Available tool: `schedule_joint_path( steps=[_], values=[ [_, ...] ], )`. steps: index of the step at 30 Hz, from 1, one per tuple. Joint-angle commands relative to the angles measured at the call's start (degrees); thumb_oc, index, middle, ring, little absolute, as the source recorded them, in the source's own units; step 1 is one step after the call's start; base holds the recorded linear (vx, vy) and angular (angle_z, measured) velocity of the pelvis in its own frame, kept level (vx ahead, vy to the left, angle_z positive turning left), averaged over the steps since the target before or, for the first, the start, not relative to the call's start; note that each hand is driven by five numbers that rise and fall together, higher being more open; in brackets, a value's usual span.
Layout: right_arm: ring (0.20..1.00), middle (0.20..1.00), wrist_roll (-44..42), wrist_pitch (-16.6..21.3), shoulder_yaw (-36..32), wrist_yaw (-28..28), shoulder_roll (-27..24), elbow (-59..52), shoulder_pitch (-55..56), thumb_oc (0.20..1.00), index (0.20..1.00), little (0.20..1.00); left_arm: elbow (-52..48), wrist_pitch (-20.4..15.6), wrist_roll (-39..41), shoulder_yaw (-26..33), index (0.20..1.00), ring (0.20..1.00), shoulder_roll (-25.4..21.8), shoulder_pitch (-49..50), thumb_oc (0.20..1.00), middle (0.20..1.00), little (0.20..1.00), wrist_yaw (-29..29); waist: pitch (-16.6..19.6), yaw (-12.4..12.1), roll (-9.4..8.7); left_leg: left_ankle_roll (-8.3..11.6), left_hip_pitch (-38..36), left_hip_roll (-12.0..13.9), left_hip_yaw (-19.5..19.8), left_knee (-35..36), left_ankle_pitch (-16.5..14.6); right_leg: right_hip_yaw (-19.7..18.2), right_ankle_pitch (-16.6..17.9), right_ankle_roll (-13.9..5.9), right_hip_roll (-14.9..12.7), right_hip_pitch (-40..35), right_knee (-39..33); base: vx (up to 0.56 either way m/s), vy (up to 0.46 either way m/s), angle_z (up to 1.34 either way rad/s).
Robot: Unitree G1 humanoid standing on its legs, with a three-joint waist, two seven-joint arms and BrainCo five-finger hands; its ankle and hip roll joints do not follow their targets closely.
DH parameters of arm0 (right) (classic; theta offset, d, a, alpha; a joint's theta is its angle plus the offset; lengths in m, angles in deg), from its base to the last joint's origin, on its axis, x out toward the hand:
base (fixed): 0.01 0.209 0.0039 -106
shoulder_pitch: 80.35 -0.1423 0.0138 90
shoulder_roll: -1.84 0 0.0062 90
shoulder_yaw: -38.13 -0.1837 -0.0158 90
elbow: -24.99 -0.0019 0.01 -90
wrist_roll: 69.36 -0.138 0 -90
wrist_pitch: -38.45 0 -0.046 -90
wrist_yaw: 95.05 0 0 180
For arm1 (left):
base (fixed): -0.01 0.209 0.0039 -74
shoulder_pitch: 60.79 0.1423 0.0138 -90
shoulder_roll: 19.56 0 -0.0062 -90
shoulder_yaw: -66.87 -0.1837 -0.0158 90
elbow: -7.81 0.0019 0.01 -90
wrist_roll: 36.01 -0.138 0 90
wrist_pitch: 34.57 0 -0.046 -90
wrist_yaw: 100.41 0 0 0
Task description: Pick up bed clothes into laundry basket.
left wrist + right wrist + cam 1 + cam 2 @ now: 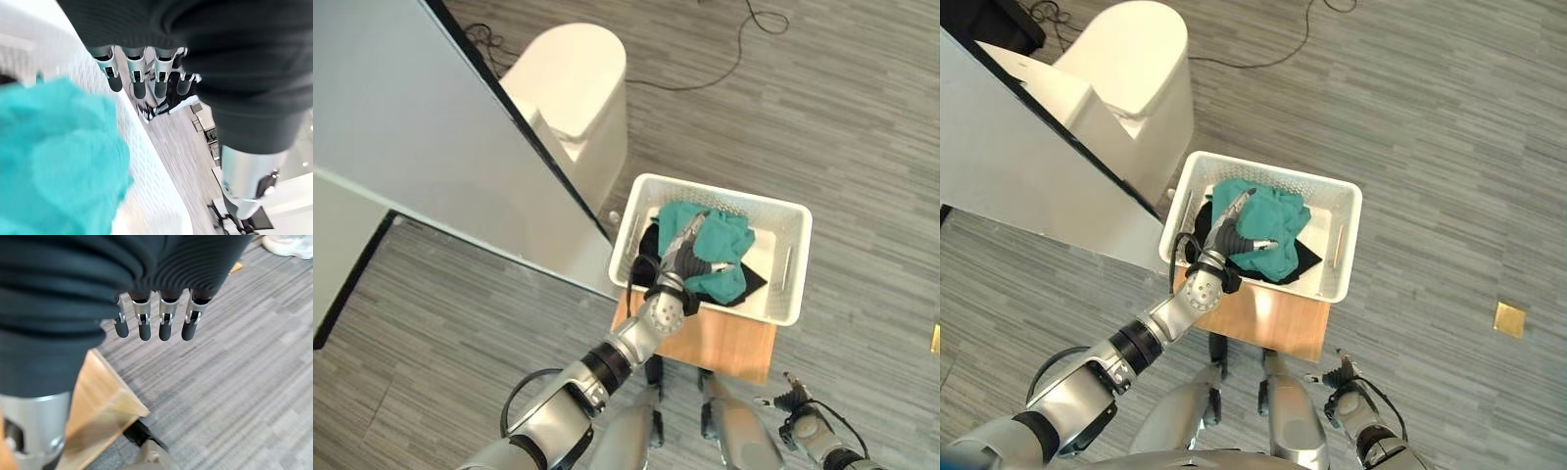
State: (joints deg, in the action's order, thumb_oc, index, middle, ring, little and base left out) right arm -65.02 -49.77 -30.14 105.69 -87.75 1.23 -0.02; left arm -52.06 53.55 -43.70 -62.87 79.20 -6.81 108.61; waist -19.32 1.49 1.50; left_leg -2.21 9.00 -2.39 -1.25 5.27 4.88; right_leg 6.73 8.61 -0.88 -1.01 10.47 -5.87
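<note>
Stand: a low wooden stand is set on the grey plank floor.
On the stand: a white perforated laundry basket is carried.
On the floor: a white partition is placed beside the basket.

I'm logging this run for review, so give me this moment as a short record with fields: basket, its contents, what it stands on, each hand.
basket: white basket, by the white partition
contents: teal cloth on top of a black cloth
support: wooden stool
left hand: left hand over the basket at the teal cloth, fingers straight, open
right hand: right hand low beside the stool, over the floor, fingers relaxed, holding nothing
nearby: cream bin behind the basket
</note>
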Motion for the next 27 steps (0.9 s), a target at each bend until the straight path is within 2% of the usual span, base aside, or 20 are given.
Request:
schedule_joint_path(
  steps=[1, 3, 4, 5, 7, 8, 12, 18, 22, 23, 24, 25, 26, 27],
  values=[
    [1.000, 1.000, -1.4, 0.4, -2.0, 0.7, -2.8, 1.1, 1.0, 1.000, 1.000, 1.000, 2.2, -2.2, -1.2, 1.3, 1.000, 1.000, 2.1, -5.5, 1.000, 1.000, 1.000, -0.7, 1.2, -1.0, -0.72, 2.86, 0.9, 2.8, 1.6, -0.3, -2.8, 0.9, -7.8, -5.00, -4.3, -4.9, 0.9, -0.02, -0.123, 0.39],
    [1.000, 1.000, -0.4, -0.5, -2.6, -0.2, -2.7, 1.2, 1.6, 1.000, 1.000, 1.000, -3.9, -4.3, 5.5, 3.2, 1.000, 1.000, -1.3, 0.5, 1.000, 1.000, 1.000, -5.8, 2.3, -2.5, -0.04, 2.99, 0.4, 2.7, 3.0, -0.3, -2.4, 2.9, -8.3, -4.75, -4.2, -6.4, 0.9, 0.00, -0.083, 0.32],
    [1.000, 1.000, -0.4, -0.5, -2.6, -0.2, -2.7, 1.2, 1.7, 1.000, 1.000, 1.000, -4.2, -4.1, 5.6, 3.2, 1.000, 1.000, -1.5, 0.7, 1.000, 1.000, 1.000, -5.9, 2.3, -2.4, -0.09, 3.00, 0.4, 2.7, 3.1, -0.3, -2.4, 3.1, -8.3, -4.75, -4.3, -6.5, 0.9, 0.00, -0.074, 0.46],
    [1.000, 1.000, 0.3, -0.7, -3.2, -0.6, -2.3, 0.7, 2.3, 1.000, 1.000, 1.000, -8.3, -4.8, 7.6, 5.3, 1.000, 1.000, -4.5, 5.6, 1.000, 1.000, 1.000, -7.9, 2.8, -3.9, 0.47, 3.14, 0.1, 2.6, 4.0, -0.3, -2.1, 4.2, -8.6, -4.55, -4.2, -7.5, 0.9, -0.01, -0.066, 0.43],
    [1.000, 1.000, 0.6, -1.0, -3.5, -0.9, -1.7, 0.1, 3.0, 1.000, 1.000, 1.000, -11.5, -5.0, 9.9, 8.4, 1.000, 1.000, -7.6, 12.4, 1.000, 1.000, 1.000, -9.2, 3.1, -5.4, 1.00, 3.42, -0.5, 2.6, 5.1, -0.3, -1.9, 5.4, -9.2, -4.23, -4.0, -8.8, 0.9, -0.02, -0.076, 0.31],
    [1.000, 1.000, 0.6, -1.0, -3.4, -0.9, -1.7, 0.1, 3.1, 1.000, 1.000, 1.000, -11.6, -4.9, 10.0, 8.4, 1.000, 1.000, -7.6, 12.4, 1.000, 1.000, 1.000, -9.3, 3.2, -5.3, 0.98, 3.40, -0.3, 2.6, 5.2, -0.3, -1.7, 5.5, -9.1, -4.24, -4.0, -8.6, 0.9, -0.02, -0.052, 0.32],
    [1.000, 1.000, 2.0, -1.5, -4.4, -1.9, -1.6, -1.1, 3.8, 1.000, 1.000, 1.000, -15.4, -5.2, 15.2, 15.9, 1.000, 1.000, -13.4, 29.0, 1.000, 1.000, 1.000, -13.4, 4.2, -9.0, 1.88, 4.02, -0.8, 2.7, 7.4, -0.3, -0.6, 8.2, -10.4, -3.35, -3.3, -10.9, 0.9, -0.04, -0.078, 0.44],
    [1.000, 1.000, 3.9, -1.7, -4.2, -3.6, -2.1, -1.7, 4.8, 1.000, 1.000, 1.000, -12.0, -3.7, 15.0, 19.9, 1.000, 1.000, -14.5, 38.0, 1.000, 1.000, 1.000, -17.5, 5.4, -11.1, 2.13, 4.38, -0.7, 3.0, 8.8, -0.3, 0.6, 10.3, -11.1, -2.76, -2.5, -12.2, 0.9, -0.03, -0.032, 0.33],
    [1.000, 1.000, 6.2, -2.1, -1.9, -5.1, -1.8, -0.9, 4.8, 1.000, 1.000, 1.000, 2.2, -2.0, 15.9, 22.7, 1.000, 1.000, -9.8, 39.8, 1.000, 1.000, 1.000, -17.2, 5.5, -13.3, 1.80, 4.13, -0.8, 2.9, 9.8, -0.9, 1.4, 11.0, -11.6, -1.95, -2.1, -12.7, 0.9, -0.06, -0.017, 0.14],
    [1.000, 1.000, 6.0, -2.3, -2.3, -5.0, -1.7, -0.2, 4.4, 1.000, 1.000, 1.000, 5.2, -1.9, 16.8, 22.6, 1.000, 1.000, -8.4, 38.6, 1.000, 1.000, 1.000, -16.5, 5.0, -13.6, 1.64, 4.38, 1.1, 2.8, 8.3, -2.5, 2.0, 13.2, -11.7, -1.86, -2.8, -12.7, 0.9, -0.24, -0.007, 0.21],
    [1.000, 1.000, 6.1, -3.0, -1.8, -5.3, -1.6, 0.8, 3.4, 1.000, 1.000, 1.000, 9.5, -1.8, 19.1, 23.6, 1.000, 1.000, -6.1, 37.1, 1.000, 1.000, 1.000, -16.0, 4.4, -13.3, 0.94, 4.18, 3.2, 4.3, -0.1, -6.0, 0.4, 17.0, -11.8, -1.77, -4.3, -12.7, 0.9, -0.21, -0.006, 0.51],
    [1.000, 1.000, 6.1, -3.0, -1.8, -5.3, -1.6, 0.8, 3.4, 1.000, 1.000, 1.000, 9.6, -1.8, 19.1, 23.7, 1.000, 1.000, -6.1, 37.0, 1.000, 1.000, 1.000, -16.0, 4.4, -13.2, 0.94, 4.18, 3.3, 4.3, -0.1, -6.2, 0.3, 17.0, -11.8, -1.77, -4.3, -12.7, 0.9, -0.12, -0.033, 0.83],
    [1.000, 1.000, 6.1, -3.1, -1.3, -5.5, -1.3, 1.1, 3.0, 1.000, 1.000, 1.000, 11.6, -1.9, 19.8, 24.4, 1.000, 1.000, -5.3, 36.9, 1.000, 1.000, 1.000, -15.7, 4.6, -13.0, 0.32, 4.50, 2.7, 5.7, -3.6, -7.6, -2.2, 17.8, -12.8, -1.97, -4.7, -13.4, 0.9, -0.01, -0.014, 1.27],
    [1.000, 1.000, 6.1, -3.1, -1.2, -5.7, -1.0, 1.1, 2.7, 1.000, 1.000, 1.000, 13.2, -1.9, 19.8, 24.6, 1.000, 1.000, -4.9, 37.0, 1.000, 1.000, 1.000, -15.5, 4.7, -13.0, 0.00, 4.46, 2.2, 6.4, -5.5, -8.6, -3.1, 18.9, -12.5, -1.92, -5.1, -13.6, 0.9, -0.03, 0.002, 1.57]
  ],
)
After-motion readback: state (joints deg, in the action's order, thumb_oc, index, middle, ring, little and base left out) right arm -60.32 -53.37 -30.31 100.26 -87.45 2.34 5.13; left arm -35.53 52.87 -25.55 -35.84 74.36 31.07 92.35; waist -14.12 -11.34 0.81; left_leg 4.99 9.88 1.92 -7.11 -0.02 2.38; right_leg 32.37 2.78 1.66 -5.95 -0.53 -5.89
